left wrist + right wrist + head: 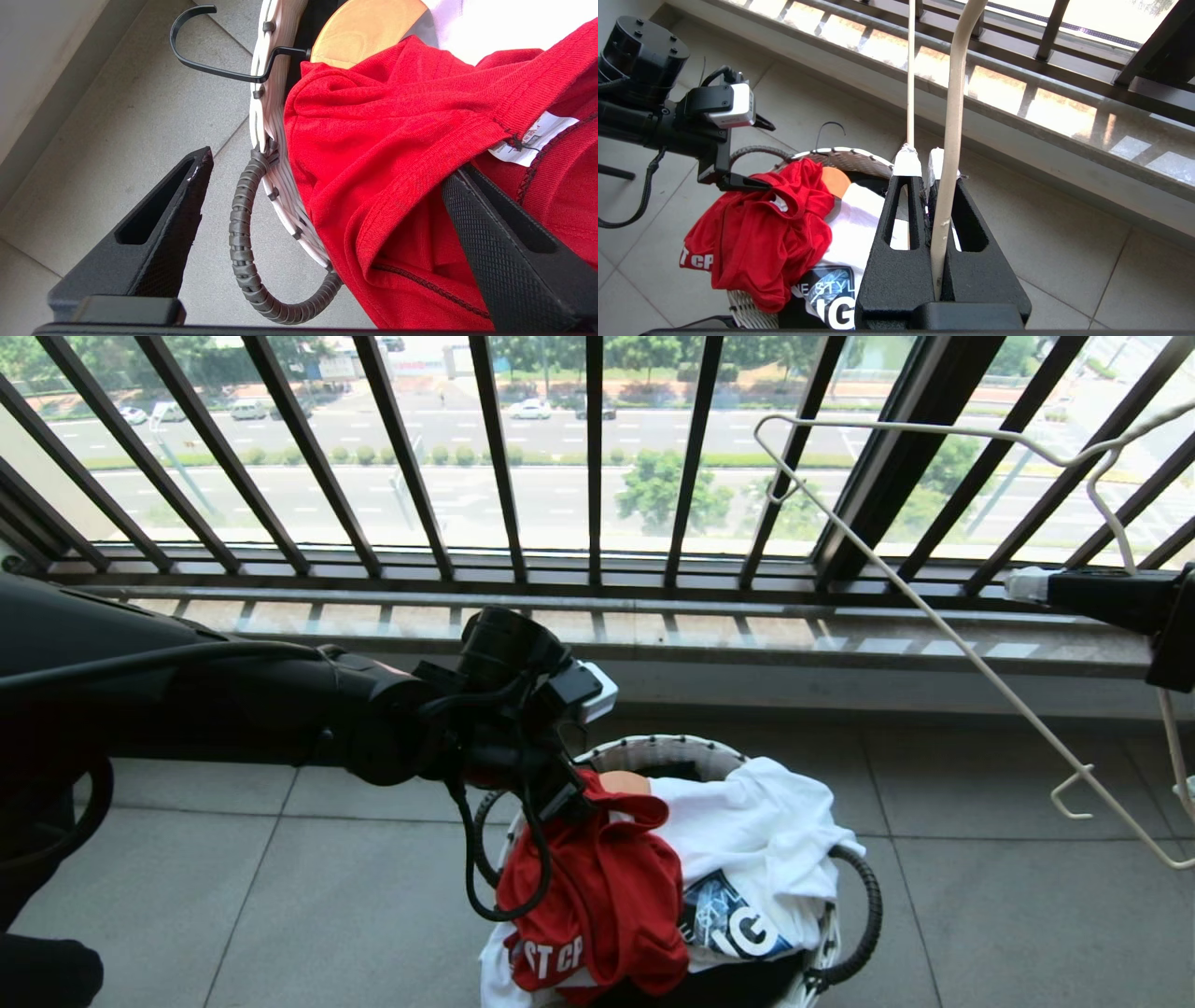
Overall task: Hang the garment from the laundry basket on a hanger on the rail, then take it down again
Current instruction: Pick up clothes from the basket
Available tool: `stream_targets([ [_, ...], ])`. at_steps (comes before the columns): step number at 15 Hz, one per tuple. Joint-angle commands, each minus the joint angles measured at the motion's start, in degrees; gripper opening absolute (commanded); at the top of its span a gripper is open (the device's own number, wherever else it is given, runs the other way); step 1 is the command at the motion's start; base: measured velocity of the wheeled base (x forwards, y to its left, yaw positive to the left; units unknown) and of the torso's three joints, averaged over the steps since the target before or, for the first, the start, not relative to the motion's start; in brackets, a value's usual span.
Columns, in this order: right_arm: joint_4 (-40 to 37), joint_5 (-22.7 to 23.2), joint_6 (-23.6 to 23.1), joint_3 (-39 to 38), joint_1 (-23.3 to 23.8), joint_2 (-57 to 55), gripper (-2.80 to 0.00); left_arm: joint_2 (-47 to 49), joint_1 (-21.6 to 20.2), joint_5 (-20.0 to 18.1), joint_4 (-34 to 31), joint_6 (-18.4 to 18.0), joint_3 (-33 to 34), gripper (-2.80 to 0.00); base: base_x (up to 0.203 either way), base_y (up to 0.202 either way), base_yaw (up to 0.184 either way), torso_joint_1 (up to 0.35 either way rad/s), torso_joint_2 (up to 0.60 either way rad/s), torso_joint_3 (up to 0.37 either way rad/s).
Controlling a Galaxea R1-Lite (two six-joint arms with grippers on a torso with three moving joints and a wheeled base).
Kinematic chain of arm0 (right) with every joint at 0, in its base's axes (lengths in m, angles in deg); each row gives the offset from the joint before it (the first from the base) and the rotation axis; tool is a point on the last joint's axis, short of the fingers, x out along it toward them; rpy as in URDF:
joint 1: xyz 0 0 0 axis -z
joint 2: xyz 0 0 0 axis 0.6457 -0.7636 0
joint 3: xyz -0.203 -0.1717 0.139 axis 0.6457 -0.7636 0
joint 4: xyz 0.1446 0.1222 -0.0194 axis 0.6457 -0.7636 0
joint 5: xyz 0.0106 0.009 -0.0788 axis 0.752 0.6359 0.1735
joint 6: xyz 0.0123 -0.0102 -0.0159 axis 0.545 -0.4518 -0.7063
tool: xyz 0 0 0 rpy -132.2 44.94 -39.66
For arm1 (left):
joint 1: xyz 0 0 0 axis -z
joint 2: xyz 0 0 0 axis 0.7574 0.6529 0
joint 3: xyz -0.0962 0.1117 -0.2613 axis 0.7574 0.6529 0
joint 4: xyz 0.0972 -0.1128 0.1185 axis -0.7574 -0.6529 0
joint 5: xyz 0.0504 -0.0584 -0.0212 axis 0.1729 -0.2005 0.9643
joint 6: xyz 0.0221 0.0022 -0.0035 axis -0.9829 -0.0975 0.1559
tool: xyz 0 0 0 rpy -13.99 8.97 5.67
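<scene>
The red garment (597, 896) lies bunched over the near side of the laundry basket (653, 747) on the floor. My left gripper (569, 793) is down at the basket, open. In the left wrist view its jaws stand wide around the garment's collar fold (397, 154): one finger (163, 224) is outside over the floor, the other (504, 247) is against the red cloth. My right gripper (924, 163) is held up at the right, shut on the cream-white hanger (955, 93), which slants across the window (934, 616). The rail is out of view.
A printed white garment (756, 821) and some black cloth also fill the basket, with a tan wooden hanger (364, 28) underneath. A dark looped handle (243, 233) sticks out from the basket rim. The black window railing (593, 457) and stone ledge (653, 625) stand behind.
</scene>
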Motion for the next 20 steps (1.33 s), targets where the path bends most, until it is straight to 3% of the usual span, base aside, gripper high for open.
stream_targets([
  [1,0.1,0.2,-0.1,0.0,0.0,-0.3,-2.80,0.2,0.9,-1.0,0.2,0.8,0.2,0.00,0.000,0.000,0.000,0.000,0.00,0.000],
  [9,0.1,0.2,-0.1,0.0,0.0,-0.4,-2.80,3.3,0.9,-1.7,1.3,0.9,-0.1,0.00,0.000,0.000,0.000,0.000,0.00,0.000],
  [13,0.1,0.2,-0.1,0.0,0.0,-1.0,-2.80,5.1,0.9,-1.8,9.2,0.9,0.1,0.00,0.000,0.000,0.000,0.000,0.00,0.000],
  [20,0.1,0.2,-0.2,0.0,0.0,-1.3,-2.80,5.5,1.4,-1.9,9.9,2.5,0.3,0.00,0.000,0.000,0.000,0.000,0.00,0.000],
])
